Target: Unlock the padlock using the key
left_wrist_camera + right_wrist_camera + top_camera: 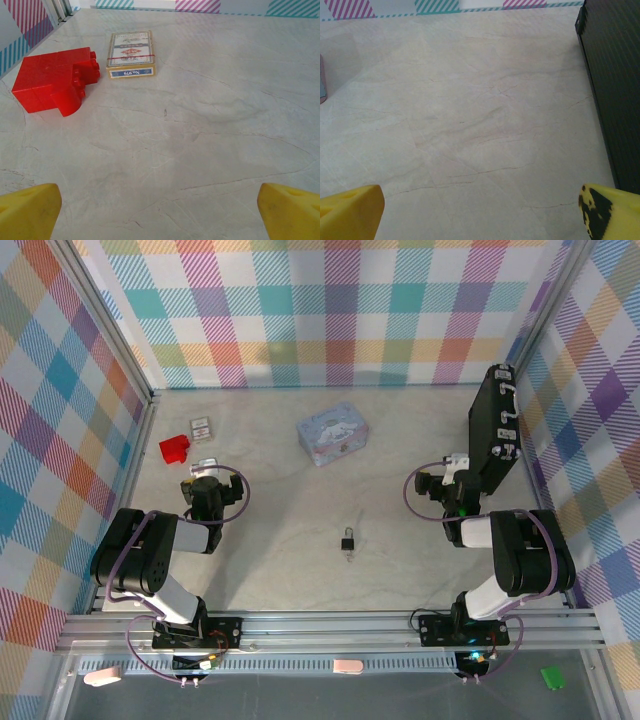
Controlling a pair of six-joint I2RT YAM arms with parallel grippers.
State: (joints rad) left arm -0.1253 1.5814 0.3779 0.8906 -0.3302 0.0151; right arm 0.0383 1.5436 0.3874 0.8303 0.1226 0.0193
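Note:
In the top external view, the tiny black padlock (pixel 348 539) lies on the table's near middle, between the two arms, its thin silvery shackle pointing away. A slim silvery key (pixel 350 556) lies right at its near side; whether it touches the lock I cannot tell. My left gripper (pixel 203 468) hovers far to the padlock's left, open and empty, and its yellow fingertips (pixel 27 210) frame bare table. My right gripper (pixel 452 462) stands right of the padlock, beside the black case. It is open too, with nothing between its fingertips (pixel 350 212).
A red block (pixel 52 80) and a small card box (pixel 131 55) lie ahead of the left gripper. A pale blue tin (pixel 333 433) sits at the back middle. A big black case (pixel 495 430) stands against the right wall, close to the right gripper.

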